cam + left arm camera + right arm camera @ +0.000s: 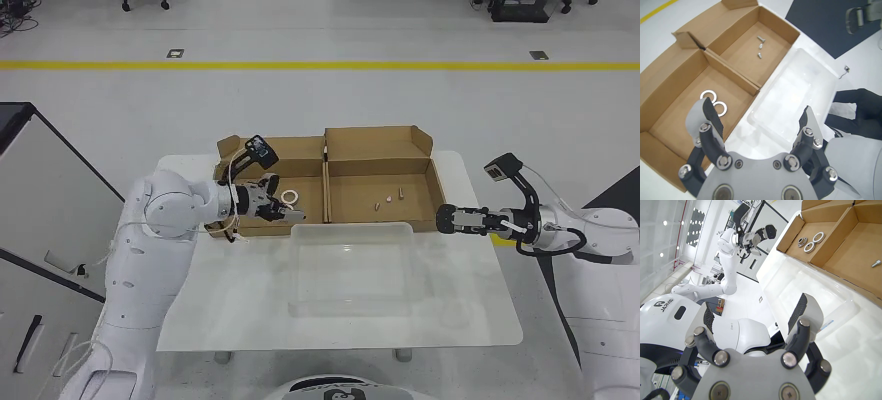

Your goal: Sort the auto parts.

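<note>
In the top view I saw two open cardboard boxes side by side in the upper middle of the frame, at the far side of the white table [470, 290]. The left box [300, 165] held a washer [819, 237], a second washer [809, 247] and a small flanged hub [802, 241], all lying flat and close together on its floor. The right box [355, 200] held three small bolts [760, 45], lying apart from each other in a loose row.

A clear plastic tray [352, 229] stood in the middle of the frame, just below the boxes. I could not tell whether it touched their front walls.

The left gripper [756, 108] hung left of centre in the top view, above the left box, with the washers just beside it. Its fingers were spread wide and held nothing.

The right gripper [445, 218] was right of centre in the top view, just beside the right wall of the right box and near the right edge of the table. Its fingers [798, 309] were also apart, with nothing between them.
</note>
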### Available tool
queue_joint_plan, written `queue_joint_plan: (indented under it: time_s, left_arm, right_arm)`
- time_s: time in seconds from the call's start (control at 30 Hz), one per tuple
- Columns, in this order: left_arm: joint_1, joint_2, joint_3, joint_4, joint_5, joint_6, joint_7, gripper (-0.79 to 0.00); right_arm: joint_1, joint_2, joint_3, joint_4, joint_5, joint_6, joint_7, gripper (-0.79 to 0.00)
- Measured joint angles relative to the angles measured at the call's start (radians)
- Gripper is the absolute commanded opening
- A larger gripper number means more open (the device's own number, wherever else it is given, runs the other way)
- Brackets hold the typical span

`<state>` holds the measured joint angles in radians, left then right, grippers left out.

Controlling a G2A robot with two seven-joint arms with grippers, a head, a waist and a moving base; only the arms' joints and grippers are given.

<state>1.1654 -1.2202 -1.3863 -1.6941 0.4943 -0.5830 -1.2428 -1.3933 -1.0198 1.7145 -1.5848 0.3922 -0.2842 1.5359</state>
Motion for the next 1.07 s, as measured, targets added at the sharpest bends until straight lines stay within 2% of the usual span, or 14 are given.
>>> queue_joint_plan:
  time_s: [0.13, 0.43, 1.07]
  left_arm:
    - [0.051, 0.041, -0.022, -0.078, -0.155, -0.026, 0.032, 0.0]
    - [0.084, 0.155, -0.016, -0.165, -0.46, -0.022, 0.027, 0.0]
    - [0.084, 0.158, -0.014, -0.168, -0.463, -0.02, 0.025, 0.0]
  right_arm:
    - [0.0, 0.0, 0.0, 0.0, 0.0, 0.0, 0.0, 0.0]
    - [0.0, 0.0, 0.0, 0.0, 0.0, 0.0, 0.0, -0.001]
    - [0.0, 0.0, 0.0, 0.0, 0.0, 0.0, 0.0, 0.0]
